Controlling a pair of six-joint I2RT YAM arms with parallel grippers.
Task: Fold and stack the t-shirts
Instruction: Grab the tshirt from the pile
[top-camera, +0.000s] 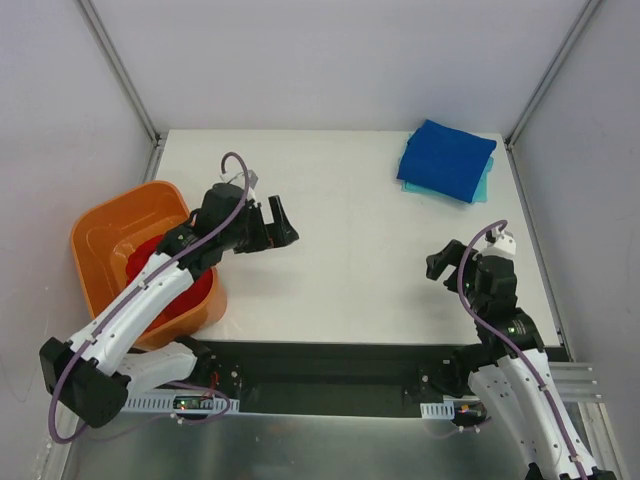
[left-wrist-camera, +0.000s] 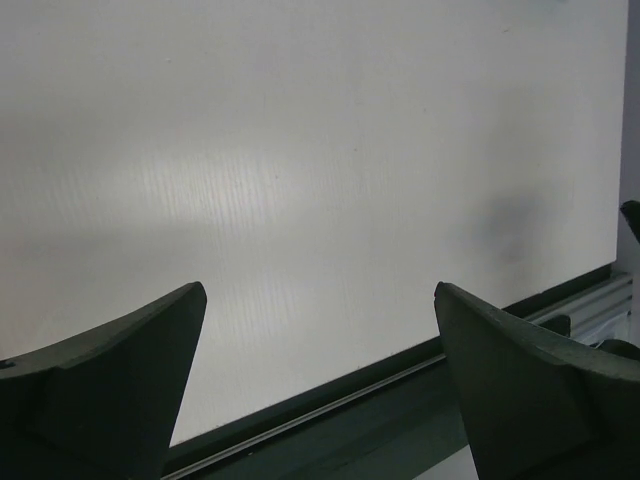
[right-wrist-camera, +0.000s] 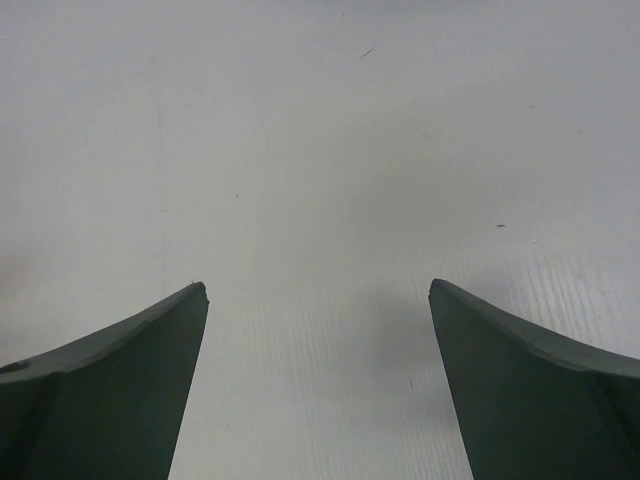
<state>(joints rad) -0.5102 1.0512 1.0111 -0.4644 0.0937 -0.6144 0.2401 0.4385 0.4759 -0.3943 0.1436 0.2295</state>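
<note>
A folded royal blue t-shirt (top-camera: 447, 158) lies at the far right corner of the table, on top of a folded light teal t-shirt (top-camera: 484, 186) whose edge shows under it. A red t-shirt (top-camera: 150, 258) lies bunched in the orange basket, partly hidden by my left arm. My left gripper (top-camera: 277, 223) is open and empty over the table, right of the basket; its wrist view (left-wrist-camera: 320, 290) shows only bare table and the near edge. My right gripper (top-camera: 447, 262) is open and empty above the table's near right part; its wrist view (right-wrist-camera: 318, 288) shows only bare table.
The rigid orange plastic basket (top-camera: 98, 235) stands tilted at the table's left edge. The white table (top-camera: 350, 230) has a black strip (top-camera: 330, 365) along its near edge. Grey walls with metal rails enclose the back and sides.
</note>
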